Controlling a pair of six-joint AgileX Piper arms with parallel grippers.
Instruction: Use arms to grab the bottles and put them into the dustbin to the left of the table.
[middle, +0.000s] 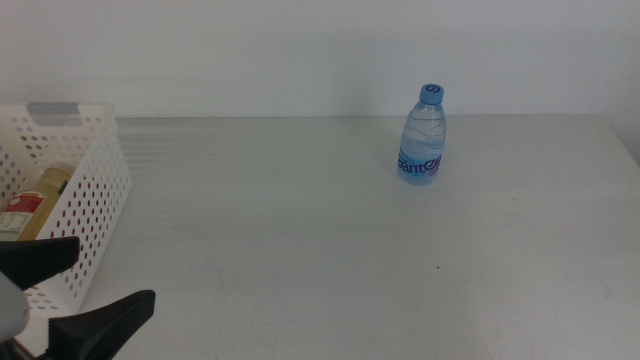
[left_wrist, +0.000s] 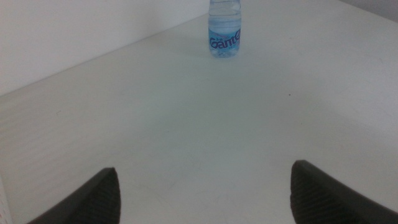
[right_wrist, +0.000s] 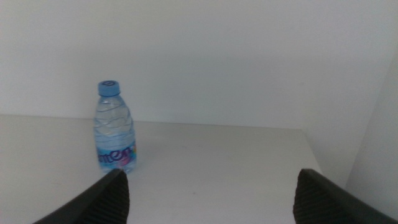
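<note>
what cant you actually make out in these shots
- Yellow juice bottle in the dustbin: middle view, cut off by the picture's left edge and screened by the perforated wall.
- Water bottle: left wrist view, cap cut off by the top edge.
- Right gripper: missing from the middle view; only its open jaws show in its wrist view.
- Left gripper: middle view, housing cropped at the corner; jaws open.

The left gripper (middle: 80, 290) shows two matte black jaws, wedge-shaped and tapering to blunt points, and there's a sliver of white housing behind them at the corner of the middle view. Through its wrist camera they're plain dark wedges (left_wrist: 205, 196). The right gripper (right_wrist: 208, 196) looks the same: two dark, smooth, unmarked jaws with slanted inner edges.
</note>
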